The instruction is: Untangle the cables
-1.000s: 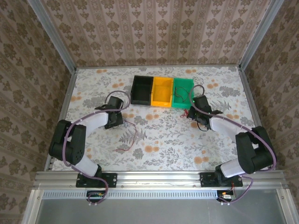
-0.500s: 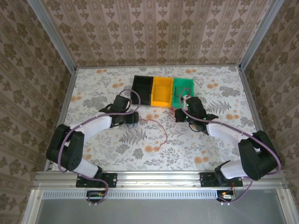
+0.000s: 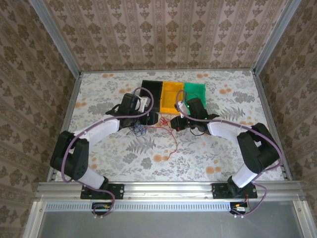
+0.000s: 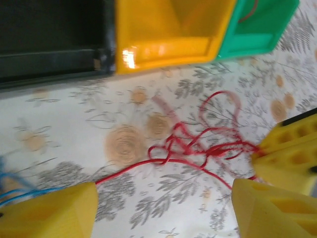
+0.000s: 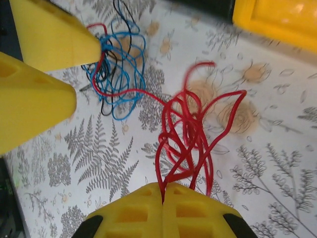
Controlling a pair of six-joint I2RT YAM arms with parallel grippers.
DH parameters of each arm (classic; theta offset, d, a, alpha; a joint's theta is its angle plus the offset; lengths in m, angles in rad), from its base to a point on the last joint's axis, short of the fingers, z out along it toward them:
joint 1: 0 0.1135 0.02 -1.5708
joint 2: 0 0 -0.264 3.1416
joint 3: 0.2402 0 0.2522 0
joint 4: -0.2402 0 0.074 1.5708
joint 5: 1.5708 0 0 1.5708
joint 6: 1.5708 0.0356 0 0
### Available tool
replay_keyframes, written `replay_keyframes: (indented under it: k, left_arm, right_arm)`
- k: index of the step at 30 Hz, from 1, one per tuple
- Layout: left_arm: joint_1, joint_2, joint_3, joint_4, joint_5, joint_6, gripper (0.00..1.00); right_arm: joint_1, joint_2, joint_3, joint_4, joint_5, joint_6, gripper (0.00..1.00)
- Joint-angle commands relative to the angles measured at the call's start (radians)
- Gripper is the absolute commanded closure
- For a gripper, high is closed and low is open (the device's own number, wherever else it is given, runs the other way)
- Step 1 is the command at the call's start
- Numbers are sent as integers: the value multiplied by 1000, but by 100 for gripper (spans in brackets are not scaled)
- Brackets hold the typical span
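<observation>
I see right gripper [image 5: 162,191] pinched on red cable [image 5: 184,124]; left gripper [image 4: 165,198] wide apart, blue cable [image 5: 126,74] just beside one fingertip

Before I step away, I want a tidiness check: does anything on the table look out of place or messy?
Yes: the red cable lies bunched in loose loops before the yellow bin, pinched in the shut right end effector, and one strand runs into a knot of blue and dark wires beside the open left end effector.
</observation>
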Motion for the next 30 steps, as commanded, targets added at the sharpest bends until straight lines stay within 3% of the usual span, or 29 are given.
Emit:
replay_keyframes:
  k: [1, 6, 11, 28, 30]
  left_arm:
    - [-14, 66, 52, -18, 76, 44, 33]
    - [-19, 149, 115, -67, 22, 63, 37]
    - [-19, 199, 153, -81, 14, 76, 49]
    - [-27, 337, 253, -204, 57, 132, 52]
    - [-30, 351, 269, -229, 59, 140, 58]
  right_arm:
    - [2, 56, 66, -23, -68, -35, 95]
    - [2, 90, 79, -31, -66, -40, 95]
    - [2, 89, 75, -29, -55, -39, 95]
    - [-8, 78, 54, -20, -11, -33, 95]
    - [-9, 76, 49, -19, -5, -33, 95]
